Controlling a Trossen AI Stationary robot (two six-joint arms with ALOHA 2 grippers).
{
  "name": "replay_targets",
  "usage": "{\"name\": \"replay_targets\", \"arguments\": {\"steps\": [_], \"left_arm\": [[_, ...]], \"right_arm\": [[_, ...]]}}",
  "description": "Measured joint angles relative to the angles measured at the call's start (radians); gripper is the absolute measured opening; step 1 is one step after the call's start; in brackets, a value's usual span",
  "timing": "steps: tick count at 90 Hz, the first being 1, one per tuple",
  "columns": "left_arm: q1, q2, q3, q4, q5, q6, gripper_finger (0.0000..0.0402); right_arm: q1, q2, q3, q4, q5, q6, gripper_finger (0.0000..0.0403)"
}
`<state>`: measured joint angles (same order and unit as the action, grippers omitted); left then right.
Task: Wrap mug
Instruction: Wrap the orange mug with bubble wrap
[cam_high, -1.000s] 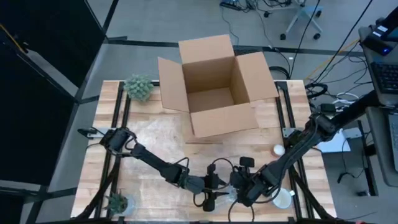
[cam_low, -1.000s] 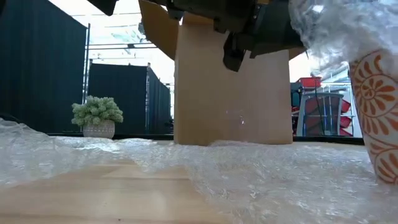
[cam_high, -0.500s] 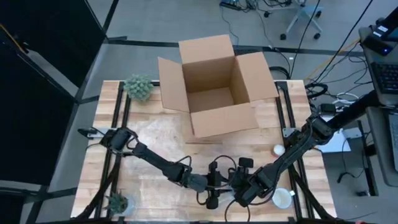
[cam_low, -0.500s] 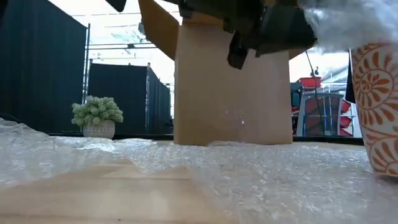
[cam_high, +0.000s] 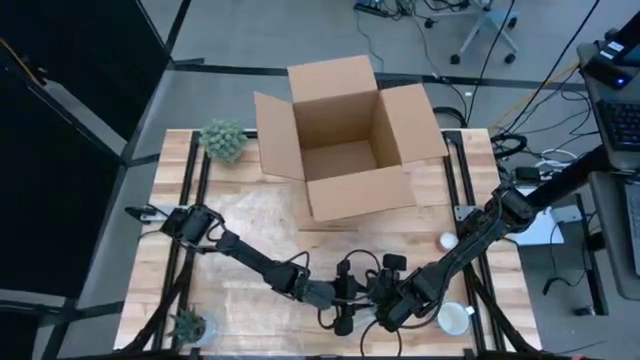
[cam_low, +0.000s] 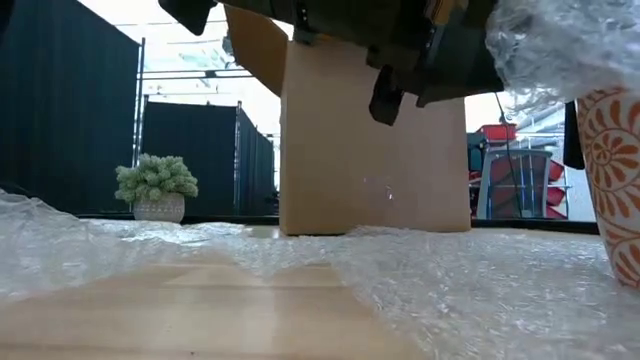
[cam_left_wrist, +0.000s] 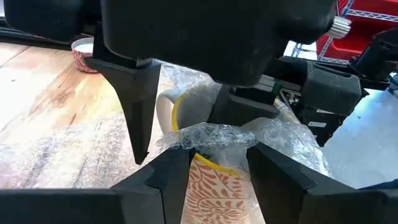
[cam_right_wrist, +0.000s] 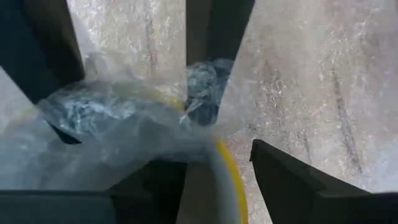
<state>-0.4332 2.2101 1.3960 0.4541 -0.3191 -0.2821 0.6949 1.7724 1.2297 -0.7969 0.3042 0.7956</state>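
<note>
- The left claw is pinching bubble wrap against the mug rim.
- The right claw is straddling the mug's rim (fingers spread).
- The mug is standing on the surface, near its front edge.

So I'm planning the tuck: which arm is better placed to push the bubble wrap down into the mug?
Probably the right gripper: it sits directly above the mug opening, over the bunched bubble wrap. The left gripper is beside the rim.
</note>
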Motion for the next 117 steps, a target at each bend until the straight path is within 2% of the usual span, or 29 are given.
{"name": "replay_targets", "arguments": {"steps": [24,43,61,74,89,96,117], "left_arm": [[0.001,0.000,-0.001,0.000,0.000,0.001,0.0148],[0.001,0.000,-0.002,0.000,0.000,0.006,0.0148],[0.001,0.000,-0.002,0.001,0.000,0.008,0.0148],[0.001,0.000,-0.003,0.001,0.000,0.007,0.0148],[0.001,0.000,-0.003,0.002,0.000,0.006,0.0148],[0.001,0.000,-0.003,0.002,0.000,0.006,0.0148],[0.001,0.000,-0.003,0.002,0.000,0.002,0.0148]], "right_arm": [[0.001,-0.097,0.000,-0.034,-0.026,0.000,0.0169],[0.001,-0.292,0.001,-0.126,-0.069,0.038,0.0169],[0.046,-0.437,0.002,-0.212,-0.055,0.118,0.0169],[0.118,-0.421,-0.034,-0.276,0.012,0.186,0.0169],[0.173,-0.375,-0.133,-0.226,-0.043,0.253,0.0169],[0.184,-0.361,-0.151,-0.195,-0.027,0.275,0.0169],[0.155,-0.316,-0.155,-0.040,0.084,0.114,0.0169]]}}
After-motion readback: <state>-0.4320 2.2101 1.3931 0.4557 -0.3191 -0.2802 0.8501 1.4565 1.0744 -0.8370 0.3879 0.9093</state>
